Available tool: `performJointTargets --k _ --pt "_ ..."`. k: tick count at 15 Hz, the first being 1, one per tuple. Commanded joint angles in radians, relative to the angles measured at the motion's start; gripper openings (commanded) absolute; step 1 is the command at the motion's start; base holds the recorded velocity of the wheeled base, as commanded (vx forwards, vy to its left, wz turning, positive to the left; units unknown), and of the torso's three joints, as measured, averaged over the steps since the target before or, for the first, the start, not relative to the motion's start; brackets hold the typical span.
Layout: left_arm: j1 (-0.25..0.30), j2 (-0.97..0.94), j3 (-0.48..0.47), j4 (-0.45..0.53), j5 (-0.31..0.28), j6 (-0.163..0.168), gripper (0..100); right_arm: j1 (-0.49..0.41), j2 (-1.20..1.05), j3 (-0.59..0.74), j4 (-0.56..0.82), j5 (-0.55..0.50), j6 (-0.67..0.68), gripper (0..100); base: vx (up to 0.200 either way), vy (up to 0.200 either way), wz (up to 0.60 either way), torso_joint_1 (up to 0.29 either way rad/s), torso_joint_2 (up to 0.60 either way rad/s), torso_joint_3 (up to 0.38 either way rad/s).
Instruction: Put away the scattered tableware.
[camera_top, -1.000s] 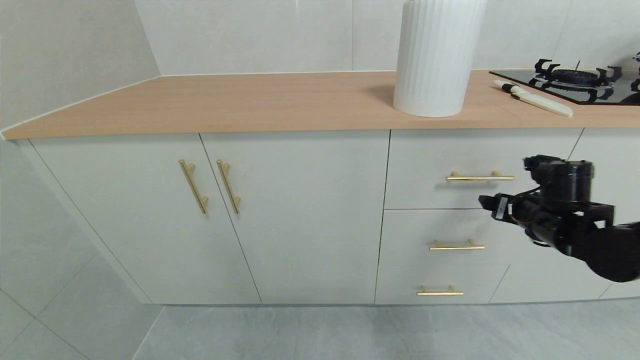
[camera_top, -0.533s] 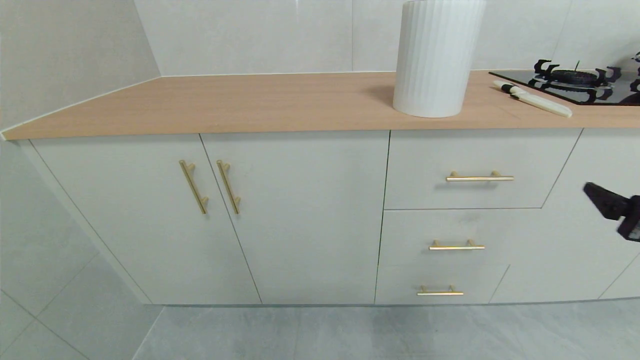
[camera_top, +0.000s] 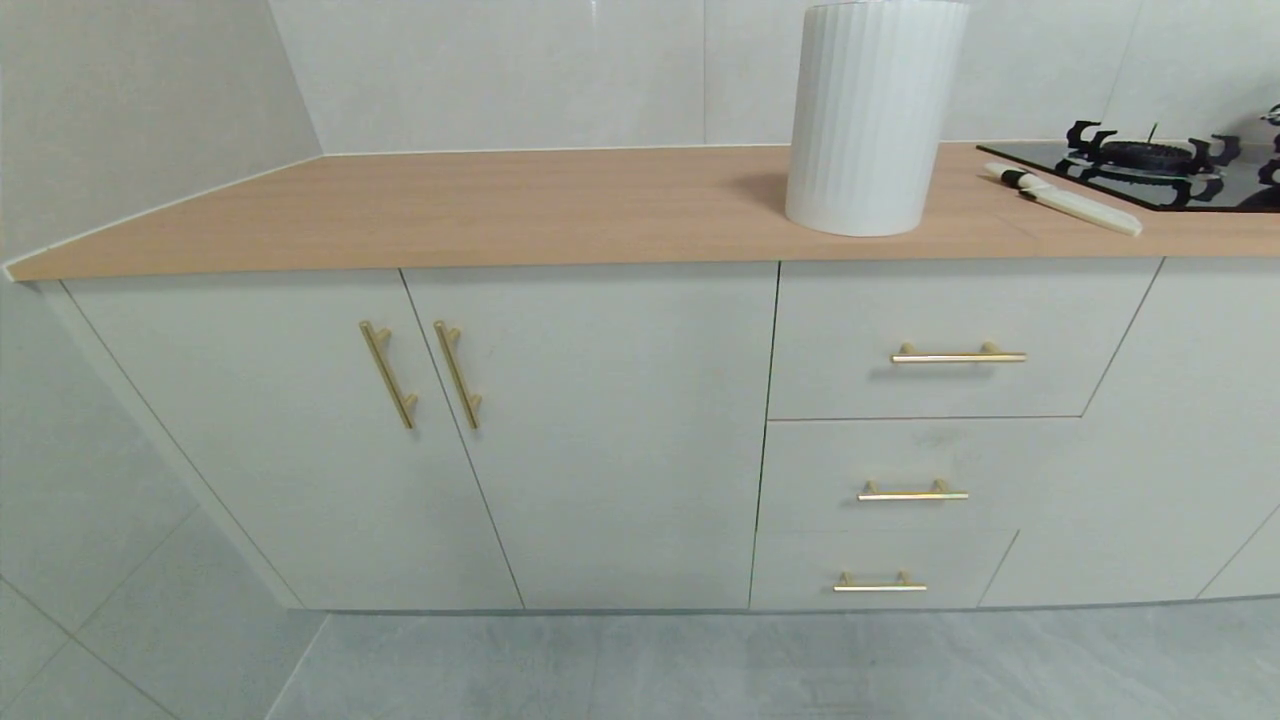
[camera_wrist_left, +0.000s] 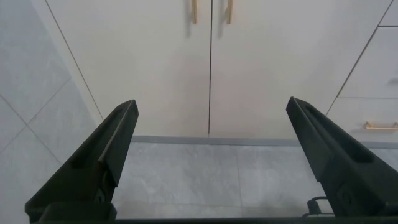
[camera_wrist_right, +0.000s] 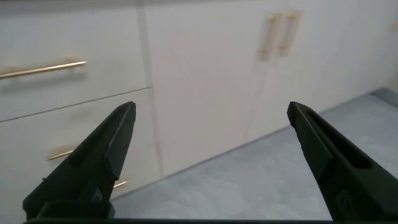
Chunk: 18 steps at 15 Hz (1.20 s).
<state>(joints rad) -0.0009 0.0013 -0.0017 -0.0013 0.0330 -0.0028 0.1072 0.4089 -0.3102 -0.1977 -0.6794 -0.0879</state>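
A cream-bladed knife (camera_top: 1065, 198) with a black band on its handle lies on the wooden counter (camera_top: 500, 205), at the right beside the stove. A tall white ribbed container (camera_top: 872, 115) stands on the counter to its left. My left gripper (camera_wrist_left: 211, 115) is open and holds nothing, low in front of the double cabinet doors (camera_wrist_left: 210, 68) and above the floor. My right gripper (camera_wrist_right: 211, 118) is open and holds nothing, facing the drawers (camera_wrist_right: 56, 93) and cabinet fronts.
A black gas stove (camera_top: 1150, 165) sits at the counter's right end. Below the counter are two doors with gold handles (camera_top: 420, 372) and three drawers with gold handles (camera_top: 958, 354). Grey tiled floor (camera_top: 700, 665) lies in front, and a wall closes the left side.
My right arm has drawn back to the right, out of the head view, from in front of the drawers. The counter items have not moved.
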Motion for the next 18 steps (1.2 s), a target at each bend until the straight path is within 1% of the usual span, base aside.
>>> performJointTargets --k 1,2,4,5,6,7,8,9,10,11,13,14,15,16,18 --pt "0.001 0.000 0.000 0.000 0.001 0.000 100 -0.110 -0.321 0.011 0.184 -0.014 -0.029 100 0.000 0.000 0.00 0.000 0.00 0.000" --pt "-0.001 0.000 0.000 0.000 0.001 0.000 100 -0.136 -0.357 0.020 0.222 -0.016 -0.026 100 0.000 0.000 0.00 0.000 0.00 0.000" --pt "-0.001 0.000 0.000 0.000 0.001 0.000 100 -0.120 -0.400 0.077 0.215 -0.006 -0.021 100 0.000 0.000 0.00 0.000 0.00 0.000" --pt "0.001 0.000 0.000 0.000 0.001 0.000 100 -0.110 -0.409 0.143 0.208 0.052 -0.016 100 0.000 0.000 0.00 0.000 0.00 0.000" --pt "-0.001 0.000 0.000 0.000 0.001 0.000 100 -0.110 -0.409 0.194 0.175 0.109 0.004 100 0.000 0.000 0.00 0.000 0.00 0.000" --pt "-0.001 0.000 0.000 0.000 0.001 0.000 100 -0.110 -0.409 0.209 0.158 0.129 0.013 100 0.000 0.000 0.00 0.000 0.00 0.000" --pt "0.001 0.000 0.000 0.000 0.001 0.000 100 -0.110 -0.409 0.273 0.089 0.254 0.027 100 0.000 0.000 0.00 0.000 0.00 0.000" --pt "0.001 0.000 0.000 0.000 0.001 0.000 100 -0.112 -0.409 0.310 0.064 0.411 0.031 100 0.000 0.000 0.00 0.000 0.00 0.000" --pt "-0.001 0.000 0.000 0.000 0.001 0.000 100 -0.112 -0.409 0.310 0.087 0.455 0.039 100 0.000 0.000 0.00 0.000 0.00 0.000" --pt "0.001 0.000 0.000 0.000 0.001 0.000 100 -0.110 -0.409 0.310 0.136 0.524 0.039 100 0.000 0.000 0.00 0.000 0.00 0.000" --pt "-0.001 0.000 0.000 0.000 0.001 0.000 100 -0.109 -0.406 0.310 0.132 0.583 0.043 100 0.000 0.000 0.00 0.000 0.00 0.000" --pt "-0.001 0.000 0.000 0.000 0.001 0.000 100 -0.107 -0.398 0.310 0.135 0.592 0.086 100 0.000 0.000 0.00 0.000 0.00 0.000" --pt "-0.001 0.000 0.000 0.000 0.001 0.000 100 -0.109 -0.407 0.310 0.172 0.630 0.140 100 0.000 0.000 0.00 0.000 0.00 0.000" --pt "0.001 0.000 0.000 0.000 0.001 0.000 100 -0.109 -0.409 0.307 0.210 0.650 0.146 100 0.000 0.000 0.00 0.000 0.00 0.000" --pt "0.001 0.000 0.000 0.000 0.001 0.000 100 -0.109 -0.407 0.310 0.192 0.675 0.111 100 0.000 0.000 0.00 0.000 0.00 0.000"
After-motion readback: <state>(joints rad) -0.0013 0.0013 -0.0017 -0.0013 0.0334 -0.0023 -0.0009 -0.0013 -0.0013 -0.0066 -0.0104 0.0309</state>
